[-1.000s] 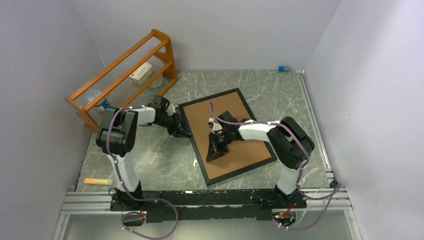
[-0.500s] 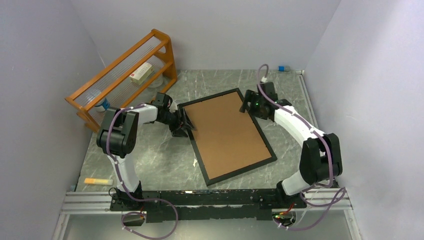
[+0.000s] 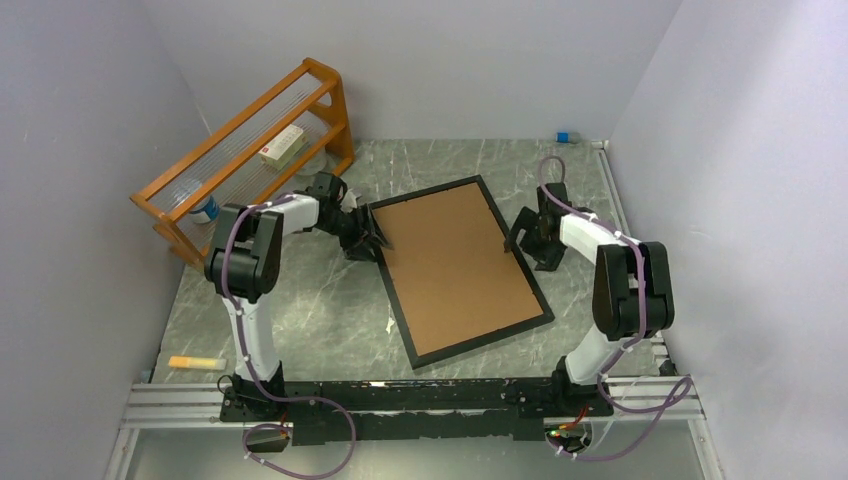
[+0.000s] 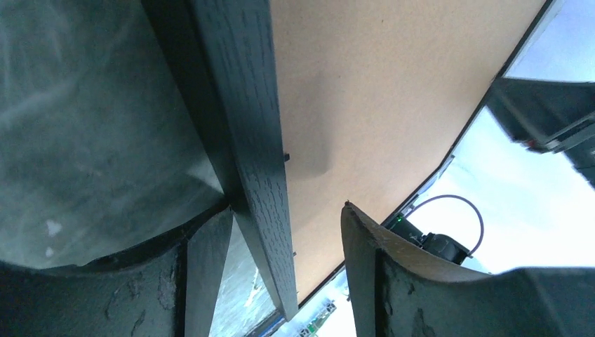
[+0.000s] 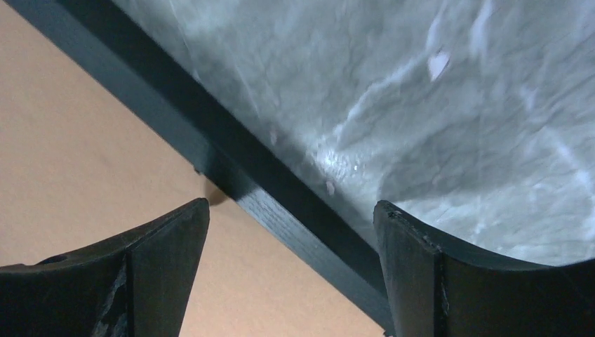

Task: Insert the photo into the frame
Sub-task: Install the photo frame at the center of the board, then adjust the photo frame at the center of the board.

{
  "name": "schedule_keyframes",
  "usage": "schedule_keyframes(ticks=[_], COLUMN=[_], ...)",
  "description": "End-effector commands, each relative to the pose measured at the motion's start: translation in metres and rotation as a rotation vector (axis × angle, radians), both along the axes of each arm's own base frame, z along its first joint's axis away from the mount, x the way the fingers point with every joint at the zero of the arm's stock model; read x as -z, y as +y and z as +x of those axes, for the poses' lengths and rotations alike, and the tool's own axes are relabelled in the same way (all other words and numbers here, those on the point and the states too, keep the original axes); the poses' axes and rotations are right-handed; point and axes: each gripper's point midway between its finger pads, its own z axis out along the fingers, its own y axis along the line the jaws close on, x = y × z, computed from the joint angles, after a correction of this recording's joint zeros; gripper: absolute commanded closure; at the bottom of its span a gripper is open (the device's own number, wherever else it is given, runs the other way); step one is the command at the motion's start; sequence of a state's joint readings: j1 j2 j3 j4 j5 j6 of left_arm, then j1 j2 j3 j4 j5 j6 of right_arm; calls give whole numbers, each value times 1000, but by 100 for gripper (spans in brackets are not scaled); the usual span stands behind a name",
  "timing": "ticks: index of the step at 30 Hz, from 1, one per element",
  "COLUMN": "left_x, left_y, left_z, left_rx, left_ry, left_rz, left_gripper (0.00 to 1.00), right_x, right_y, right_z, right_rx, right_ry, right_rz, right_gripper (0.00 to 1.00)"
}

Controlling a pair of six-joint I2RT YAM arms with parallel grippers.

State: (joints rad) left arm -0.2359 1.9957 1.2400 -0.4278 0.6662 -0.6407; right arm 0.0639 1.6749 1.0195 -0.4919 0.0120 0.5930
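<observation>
The frame (image 3: 393,300) lies flat on the table with its black border around a brown backing board (image 3: 455,270). The photo is hidden. My left gripper (image 3: 372,238) is open at the frame's left edge, near the far corner. In the left wrist view the left gripper (image 4: 286,210) has the black border (image 4: 256,140) between its spread fingers, with a gap on the board side. My right gripper (image 3: 520,235) is open at the frame's right edge. In the right wrist view the right gripper (image 5: 291,205) straddles the border (image 5: 281,203), one finger over the board (image 5: 84,140), the other over the table.
An orange wooden rack (image 3: 250,150) holding a white box (image 3: 283,147) stands at the back left. An orange marker (image 3: 195,362) lies near the front left. A small blue object (image 3: 563,137) sits by the back wall. Grey walls close in on both sides.
The right arm left the middle of the backing board, swung to the frame's right edge and opened its jaws. The left gripper opened at the left edge.
</observation>
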Motion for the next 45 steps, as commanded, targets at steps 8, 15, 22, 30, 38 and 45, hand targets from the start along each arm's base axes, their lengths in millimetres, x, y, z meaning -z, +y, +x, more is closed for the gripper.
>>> schedule_keyframes(ticks=[8, 15, 22, 30, 38, 45], left_x=[0, -2, 0, -27, -76, -58], left_y=[-28, -55, -77, 6, 57, 79], left_z=[56, 88, 115, 132, 60, -37], left_rx=[27, 85, 122, -22, -47, -131], left_ry=[-65, -151, -238, -319, -297, -234], left_rz=[-101, -168, -117, 254, 346, 341], left_gripper=[43, 48, 52, 34, 31, 34], right_x=[-7, -22, -15, -38, -115, -129], right_y=[55, 112, 142, 67, 156, 290], right_z=[-69, -117, -129, -103, -63, -82], right_rx=[-59, -279, -410, -90, -436, -921], right_ry=[-4, -78, -15, -32, -322, -303], right_rz=[329, 585, 525, 59, 317, 587], right_gripper=[14, 16, 15, 11, 40, 50])
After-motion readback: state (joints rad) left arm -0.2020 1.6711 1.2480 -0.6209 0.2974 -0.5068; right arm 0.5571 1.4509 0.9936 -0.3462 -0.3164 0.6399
